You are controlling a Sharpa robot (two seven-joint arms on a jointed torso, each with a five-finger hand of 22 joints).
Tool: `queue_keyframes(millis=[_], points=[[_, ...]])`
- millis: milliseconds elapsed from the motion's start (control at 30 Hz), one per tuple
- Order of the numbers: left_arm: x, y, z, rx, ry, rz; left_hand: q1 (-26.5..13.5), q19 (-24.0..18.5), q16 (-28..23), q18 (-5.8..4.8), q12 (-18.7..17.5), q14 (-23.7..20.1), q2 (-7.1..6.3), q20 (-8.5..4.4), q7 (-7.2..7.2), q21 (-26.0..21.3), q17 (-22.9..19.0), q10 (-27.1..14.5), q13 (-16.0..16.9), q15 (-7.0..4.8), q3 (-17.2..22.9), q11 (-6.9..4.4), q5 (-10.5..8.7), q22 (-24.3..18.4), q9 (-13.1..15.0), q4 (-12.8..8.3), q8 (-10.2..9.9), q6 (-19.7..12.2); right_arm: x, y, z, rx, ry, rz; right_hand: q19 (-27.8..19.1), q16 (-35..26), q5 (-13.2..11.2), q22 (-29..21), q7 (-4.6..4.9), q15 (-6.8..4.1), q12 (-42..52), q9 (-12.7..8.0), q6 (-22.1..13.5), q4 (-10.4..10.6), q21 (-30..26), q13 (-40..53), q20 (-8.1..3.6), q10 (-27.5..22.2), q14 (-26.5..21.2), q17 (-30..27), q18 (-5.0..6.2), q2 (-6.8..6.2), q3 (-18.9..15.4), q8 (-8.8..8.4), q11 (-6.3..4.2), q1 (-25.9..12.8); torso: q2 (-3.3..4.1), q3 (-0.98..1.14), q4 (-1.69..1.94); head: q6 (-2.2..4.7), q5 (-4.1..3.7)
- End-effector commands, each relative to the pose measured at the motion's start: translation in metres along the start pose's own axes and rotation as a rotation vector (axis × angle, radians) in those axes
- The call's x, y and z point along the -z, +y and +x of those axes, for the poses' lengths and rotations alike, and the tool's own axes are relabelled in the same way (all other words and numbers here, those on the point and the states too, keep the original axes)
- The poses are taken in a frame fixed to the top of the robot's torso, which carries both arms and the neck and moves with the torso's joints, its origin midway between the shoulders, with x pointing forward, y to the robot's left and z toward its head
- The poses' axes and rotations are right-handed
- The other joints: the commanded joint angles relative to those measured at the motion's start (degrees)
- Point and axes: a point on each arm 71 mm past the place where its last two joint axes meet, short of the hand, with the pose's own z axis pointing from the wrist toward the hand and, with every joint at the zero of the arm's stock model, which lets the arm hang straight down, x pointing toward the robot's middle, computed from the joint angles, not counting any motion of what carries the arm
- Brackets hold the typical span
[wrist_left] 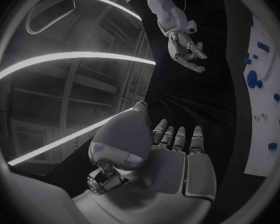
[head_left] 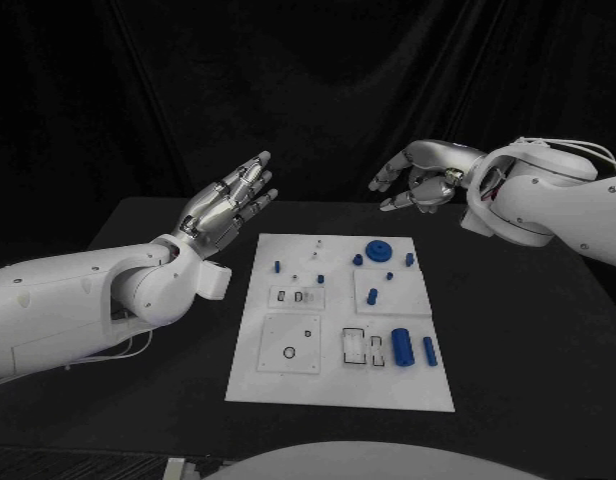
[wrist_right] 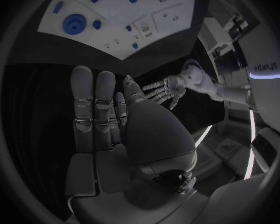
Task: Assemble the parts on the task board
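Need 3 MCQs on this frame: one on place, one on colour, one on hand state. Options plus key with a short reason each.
1. Where does the blue gear-like disc sit on the task board?
A. near the far edge
B. near the robot's edge
C. off the board

2. What colour are the parts?
A. red
B. blue
C. green

3. What is the left hand doing?
A. holding a part
B. pressing on the board
C. raised, holding nothing

Key: 1 A, the disc lies at the board's far end, towards the right hand. 2 B, the long cylinder and the other pieces are blue. 3 C, its fingers are spread above the table, nothing in them.
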Motion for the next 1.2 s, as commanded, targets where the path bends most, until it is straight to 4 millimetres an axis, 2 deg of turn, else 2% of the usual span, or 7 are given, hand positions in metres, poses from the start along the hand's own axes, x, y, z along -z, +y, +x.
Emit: queue_keyframes(millis=[33, 267, 400, 600, 800, 933, 1200], points=[[-0.001, -0.013, 0.004, -0.006, 0.025, 0.158, 0.6, 0.1, -0.2, 0.97, -0.2, 0.1, -0.11, -0.16, 0.21, -0.2, -0.1, -0.1, -0.1, 0.11, 0.3, 0.50, 0.37, -0.1, 0.0, 0.1, 0.1, 0.2, 0.001, 0.002, 0.003, 0.359, 0.053, -0.005, 0.2, 4.1, -0.4, 6.1, -0.17, -0.47, -1.1, 0.1, 0.5, 0.5, 4.7, 0.1, 0.05, 1.0, 1.1, 5.7, -1.70, -1.63, 1.7, -0.62, -0.18, -0.6, 1.22, 0.23, 0.62, 0.57, -0.81], [-0.004, -0.013, 0.005, 0.001, 0.039, 0.156, 0.9, 0.1, -0.2, 0.94, -0.2, 0.1, 0.03, -0.34, 0.25, -0.2, -0.1, -0.2, -0.1, 0.20, 0.4, 0.68, 1.00, -0.1, 0.0, 0.1, 0.1, 0.0, 0.004, 0.002, 0.005, 0.451, 0.064, -0.021, 0.0, 7.2, 3.7, 12.7, -0.91, -0.80, -3.3, 0.3, 0.5, -0.8, 9.7, 0.1, -0.22, 1.9, 1.7, 10.2, -2.28, -2.97, 5.9, -1.81, -0.52, 0.9, 2.12, 0.32, 0.93, 0.62, -0.38], [-0.005, -0.013, 0.005, 0.004, 0.044, 0.152, 1.1, 0.1, -0.2, 0.91, -0.2, 0.1, 0.08, -0.40, 0.20, -0.2, -0.1, -0.2, -0.1, 0.19, 0.5, 0.78, 1.18, -0.1, 0.0, 0.1, 0.0, -0.2, 0.004, 0.001, 0.005, 0.461, 0.051, -0.035, 0.1, 7.8, 4.3, 14.4, -0.99, -0.84, -3.8, 0.3, 0.7, -1.4, 10.9, 0.1, -0.24, 2.2, 1.9, 11.3, -2.48, -3.24, 6.9, -1.95, -0.54, 1.4, 2.75, 0.10, 1.33, 0.76, -0.55], [-0.005, -0.014, 0.005, 0.006, 0.045, 0.157, 1.5, 0.1, -0.2, 0.88, -0.2, 0.1, 0.13, -0.40, 0.21, -0.2, -0.1, -0.2, -0.1, 0.24, 0.6, 0.96, 1.66, -0.1, 0.0, 0.0, 0.1, -0.2, 0.000, 0.000, 0.008, 0.464, 0.014, -0.065, 0.0, 8.6, 0.6, 16.3, -1.16, -0.83, -4.3, 0.3, 1.0, -1.3, 12.2, 0.2, -0.21, 3.4, 2.3, 12.8, -2.61, -3.86, 7.9, -2.32, -0.56, 0.5, 4.15, -0.28, 2.16, 1.91, -1.64], [-0.005, -0.014, 0.004, 0.006, 0.045, 0.162, 2.1, 0.1, -0.2, 0.85, -0.2, 0.1, 0.11, -0.39, -0.08, -0.2, -0.1, -0.2, -0.1, 0.38, 0.9, 0.44, 2.19, -0.1, 0.0, 0.0, 0.1, -0.2, -0.003, 0.003, 0.016, 0.456, -0.006, -0.092, -0.3, 8.9, -2.3, 17.0, -1.70, -1.05, -4.2, 0.5, 1.4, -0.5, 12.5, 0.4, -0.34, 3.9, 2.4, 13.4, -2.59, -4.83, 8.0, -2.43, -1.00, -0.8, 4.97, -0.41, 2.88, 2.39, -2.50], [-0.005, -0.014, 0.003, 0.005, 0.044, 0.160, 2.2, 0.1, -0.2, 0.84, -0.2, 0.1, 0.11, -0.39, -0.10, -0.2, -0.1, -0.2, -0.1, 0.40, 0.9, 0.37, 2.28, -0.1, 0.0, 0.0, 0.1, -0.2, -0.005, 0.004, 0.021, 0.451, -0.005, -0.102, -0.4, 8.9, -2.4, 17.0, -1.77, -1.07, -4.2, 0.5, 1.2, -0.4, 12.5, 0.4, -0.37, 3.9, 2.4, 13.4, -2.57, -4.96, 8.0, -2.57, -1.00, -0.9, 5.22, -0.40, 2.89, 2.33, -2.48], [-0.004, -0.014, 0.001, 0.002, 0.041, 0.158, 2.2, 0.1, -0.2, 0.83, -0.2, 0.1, 0.11, -0.39, -0.13, -0.2, -0.1, -0.2, -0.1, 0.42, 0.9, 0.39, 2.32, -0.1, 0.0, 0.0, 0.0, -0.3, -0.011, 0.004, 0.036, 0.439, 0.017, -0.114, -0.6, 9.1, 1.3, 17.9, -1.95, -1.08, -4.0, 0.6, 1.1, -0.6, 12.8, 0.6, -0.43, 4.0, 2.3, 14.0, -2.62, -5.04, 9.3, -2.91, -0.93, -0.5, 5.88, -0.43, 2.65, 2.82, -2.06]])
